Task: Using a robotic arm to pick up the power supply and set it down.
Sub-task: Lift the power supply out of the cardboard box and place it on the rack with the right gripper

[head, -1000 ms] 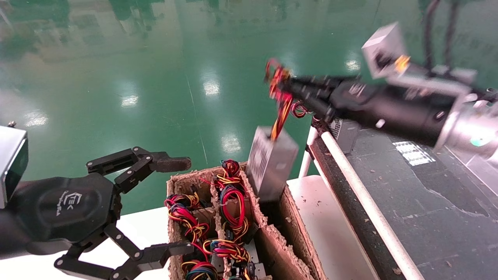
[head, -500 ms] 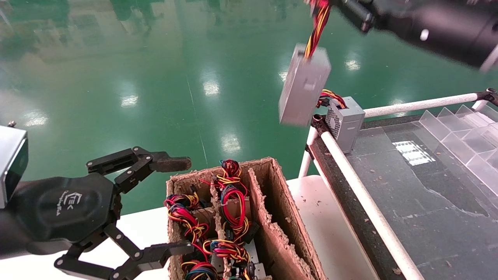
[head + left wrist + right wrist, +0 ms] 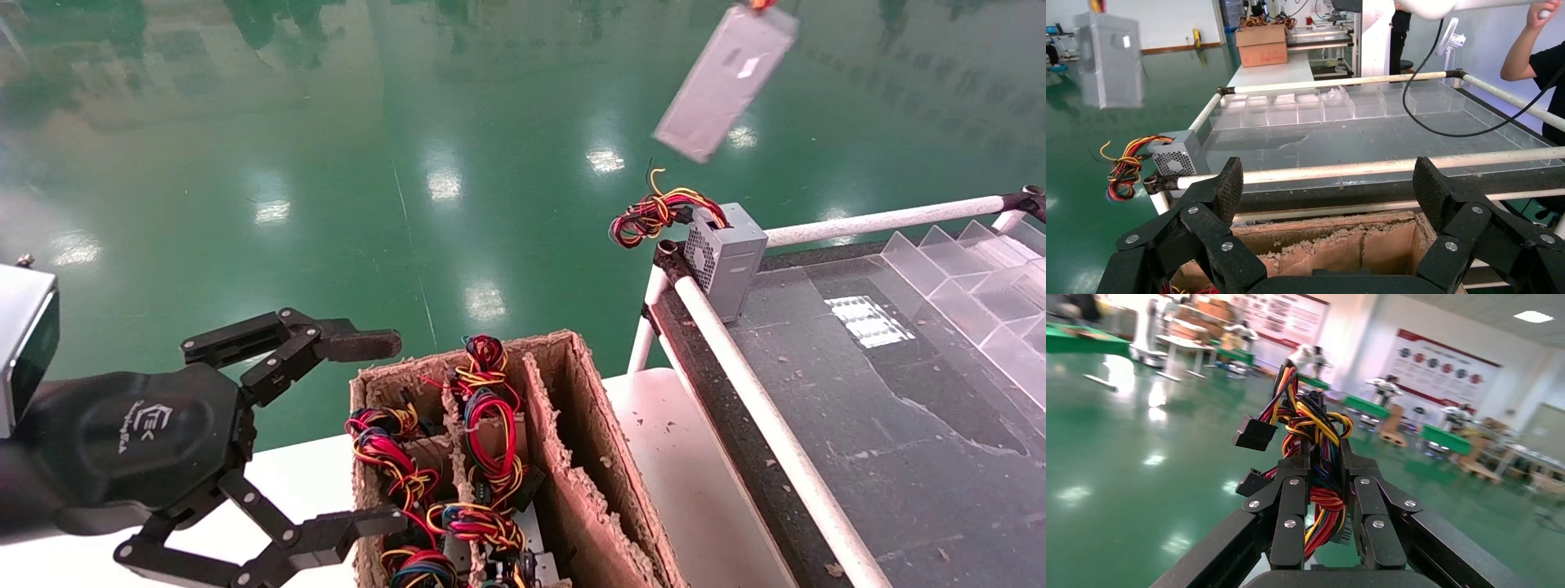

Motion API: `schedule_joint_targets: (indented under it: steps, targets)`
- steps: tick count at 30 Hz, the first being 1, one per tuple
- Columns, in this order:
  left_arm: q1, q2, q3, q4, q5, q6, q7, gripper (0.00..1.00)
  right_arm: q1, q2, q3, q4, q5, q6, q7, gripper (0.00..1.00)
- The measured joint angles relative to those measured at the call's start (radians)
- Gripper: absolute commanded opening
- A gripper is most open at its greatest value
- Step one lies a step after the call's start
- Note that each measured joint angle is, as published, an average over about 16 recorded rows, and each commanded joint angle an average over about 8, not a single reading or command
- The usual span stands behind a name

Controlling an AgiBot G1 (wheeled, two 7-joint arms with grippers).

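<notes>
Right claw: clenched on the wire bundle of the power supply; seen only from its own wrist camera, raised over the green floor. In the head view the arm is out of frame above.

Power supply: grey metal box hanging in the air near the top edge of the head view, tilted, wires leading up out of frame. It is high above the corner of the railed desk and touches nothing below. The left wrist view shows it too, blurred, up in the air.

Second power supply: a like grey box sitting at the near corner of the railed desk, against the white rail, vented face toward the floor side, its red, yellow and black wires spilling out over the edge.

Railed desk: dark surface under a clear sheet, with clear plastic dividers along the far side.

Left claw: released, fingers spread wide, hovering over the left edge of the cardboard box and gripping nothing.

Cardboard box: stands on a white desk, split by ragged partitions. The left compartments are packed with more units and their coloured wire loops; the rightmost compartment looks bare as far as I can see.
</notes>
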Motion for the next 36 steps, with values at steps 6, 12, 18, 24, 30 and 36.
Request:
schedule_joint_targets:
  steps: [6,12,18,24,30,36]
  targets:
    - [0.000,0.000,0.000,0.000,0.000,0.000,0.000,1.00,0.026,0.046,0.017,-0.111,0.003,-0.027,-0.104,0.00]
    - [0.000,0.000,0.000,0.000,0.000,0.000,0.000,1.00,0.011,0.107,0.036,-0.174,0.018,-0.071,-0.194,0.00]
    - [0.000,0.000,0.000,0.000,0.000,0.000,0.000,1.00,-0.048,0.160,0.057,-0.191,0.043,-0.110,-0.259,0.00]
    - [0.000,0.000,0.000,0.000,0.000,0.000,0.000,1.00,-0.120,0.184,0.058,-0.179,0.053,-0.143,-0.262,0.00]
    - [0.000,0.000,0.000,0.000,0.000,0.000,0.000,1.00,-0.175,0.172,0.043,-0.159,0.042,-0.143,-0.230,0.00]
    - [0.000,0.000,0.001,0.000,0.000,0.000,0.000,1.00,-0.199,0.140,0.024,-0.139,0.021,-0.113,-0.197,0.00]
